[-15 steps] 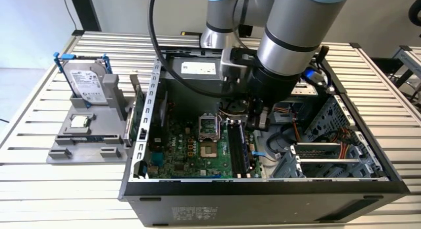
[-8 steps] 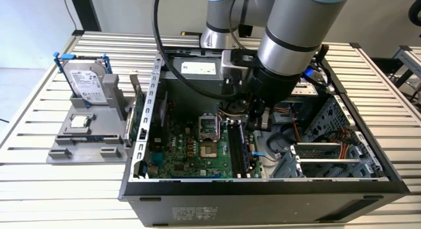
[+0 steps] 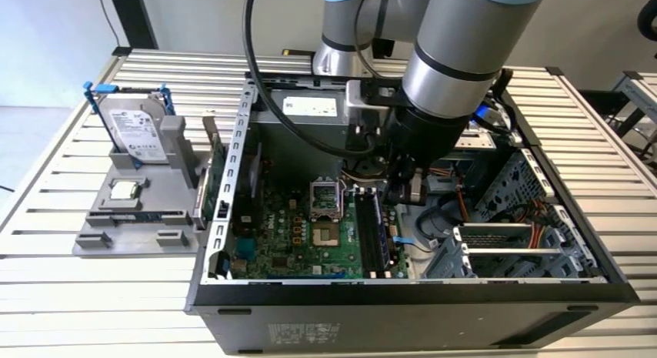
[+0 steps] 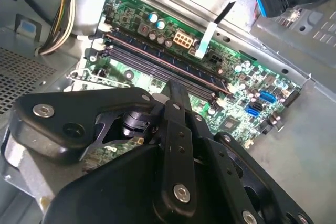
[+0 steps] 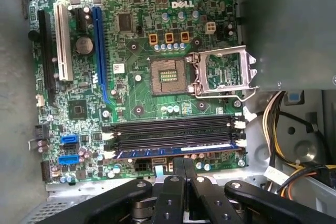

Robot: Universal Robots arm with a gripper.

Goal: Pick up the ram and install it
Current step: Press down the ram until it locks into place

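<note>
A green expansion card with a metal bracket stands on edge at the right side of the grey fixture (image 3: 123, 236), just outside the case wall. My gripper (image 3: 396, 195) hangs inside the open computer case, far from that card. It is low over the black memory slots (image 3: 375, 231). In both wrist views the fingers are shut together with nothing between them, and the gripper (image 5: 184, 162) (image 4: 176, 85) points at the memory slots (image 5: 173, 135) (image 4: 157, 59). The slot nearest the fingers shows a blue edge. I cannot tell whether the tips touch it.
On the fixture stand a silver hard drive (image 3: 138, 131) with blue brackets and a small square processor chip (image 3: 125, 190). The open processor socket (image 5: 168, 74) lies beside the slots. Cable bundles (image 5: 283, 129) and a drive cage (image 3: 503, 242) crowd the case toward the exterior view's right.
</note>
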